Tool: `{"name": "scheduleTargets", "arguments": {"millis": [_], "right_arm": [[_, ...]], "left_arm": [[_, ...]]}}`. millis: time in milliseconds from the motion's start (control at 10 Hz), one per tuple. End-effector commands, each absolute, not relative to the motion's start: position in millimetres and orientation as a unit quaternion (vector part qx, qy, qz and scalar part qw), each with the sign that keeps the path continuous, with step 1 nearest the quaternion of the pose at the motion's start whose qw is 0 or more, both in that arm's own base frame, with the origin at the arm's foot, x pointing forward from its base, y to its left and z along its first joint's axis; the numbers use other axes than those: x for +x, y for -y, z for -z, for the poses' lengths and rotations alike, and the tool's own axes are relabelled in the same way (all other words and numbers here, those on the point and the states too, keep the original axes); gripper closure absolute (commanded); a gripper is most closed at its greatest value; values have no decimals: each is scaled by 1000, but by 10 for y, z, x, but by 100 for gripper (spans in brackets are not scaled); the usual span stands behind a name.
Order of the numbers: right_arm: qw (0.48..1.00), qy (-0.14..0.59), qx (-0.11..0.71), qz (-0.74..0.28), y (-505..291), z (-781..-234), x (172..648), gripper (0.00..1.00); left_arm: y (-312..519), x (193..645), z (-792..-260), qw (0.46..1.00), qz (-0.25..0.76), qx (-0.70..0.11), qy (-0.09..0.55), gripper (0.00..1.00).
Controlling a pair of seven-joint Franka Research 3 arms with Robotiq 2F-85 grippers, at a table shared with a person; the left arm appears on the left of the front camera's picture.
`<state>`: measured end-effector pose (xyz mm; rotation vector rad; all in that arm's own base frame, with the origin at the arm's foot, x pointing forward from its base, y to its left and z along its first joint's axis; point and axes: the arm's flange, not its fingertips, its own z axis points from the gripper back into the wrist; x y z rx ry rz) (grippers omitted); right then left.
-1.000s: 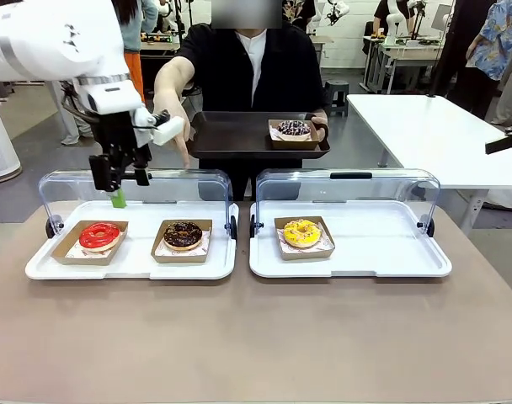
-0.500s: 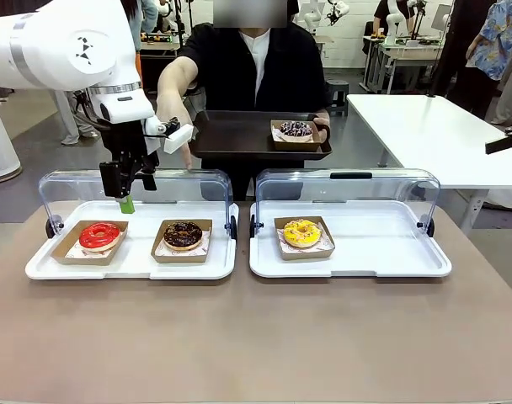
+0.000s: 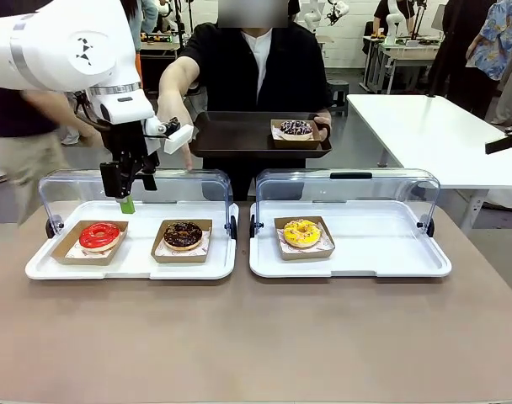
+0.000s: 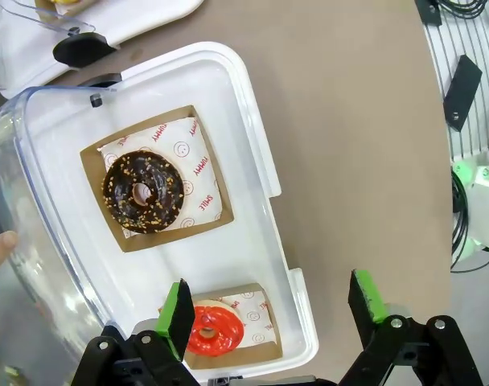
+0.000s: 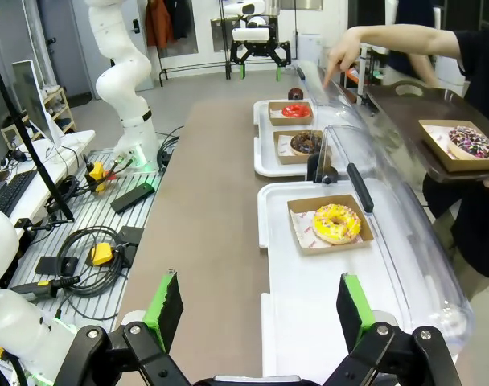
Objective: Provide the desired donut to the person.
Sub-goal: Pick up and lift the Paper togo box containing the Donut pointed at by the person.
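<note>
A brown surface (image 3: pixel 256 337) is shared with the person (image 3: pixel 256 67), who is dressed in a black short-sleeved top over white. Two white trays are set side by side on it, each backed by a raised clear lid: the left tray (image 3: pixel 130 271) and the right tray (image 3: pixel 382 244). A dark serving tray (image 3: pixel 235 135) is held by the person beyond the lids, and the person's other hand (image 3: pixel 173 118) is stretched out with a finger pointed downward behind the left tray's lid.

The left end effector (image 3: pixel 125 202) is hung above the back of the left tray, nearest the red donut; its jaws are spread wide and nothing is gripped. The right end effector (image 5: pixel 256 310) is likewise fully spread and empty, held off the end of the surface.

A glossy red donut (image 3: pixel 99 236) and a chocolate donut (image 3: pixel 183 234) strewn with pale nut crumbs are laid in the left tray, each in a brown card dish. A yellow-iced donut (image 3: pixel 302 232) is laid in the right tray. A dark donut with sprinkles (image 3: pixel 295 128) is carried on the serving tray.

On the paper liner (image 4: pixel 192 169) under the chocolate donut, smiley faces and words that appear to read "YUMMY" and "SMILE" are printed.

Since a second ago the left arm has been shifted slightly rightward and lower, and a blurred passer-by (image 3: pixel 29 143) has come into the left background.
</note>
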<state>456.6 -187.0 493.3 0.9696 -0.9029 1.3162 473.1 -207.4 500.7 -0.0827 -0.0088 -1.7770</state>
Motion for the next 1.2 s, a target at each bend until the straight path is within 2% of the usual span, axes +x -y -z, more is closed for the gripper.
{"name": "scheduleTargets", "arguments": {"millis": [0, 700, 1100], "right_arm": [[596, 390, 416, -566, 1871, -4931, 4573, 0], [596, 390, 416, -566, 1871, -4931, 4573, 0], [596, 390, 416, -566, 1871, -4931, 4573, 0]], "left_arm": [[2149, 4723, -4794, 639, 769, 2, 12, 0], [2372, 4638, -4100, 675, 736, 53, 10, 0], [2332, 4860, -3791, 689, 725, 17, 8, 0]]}}
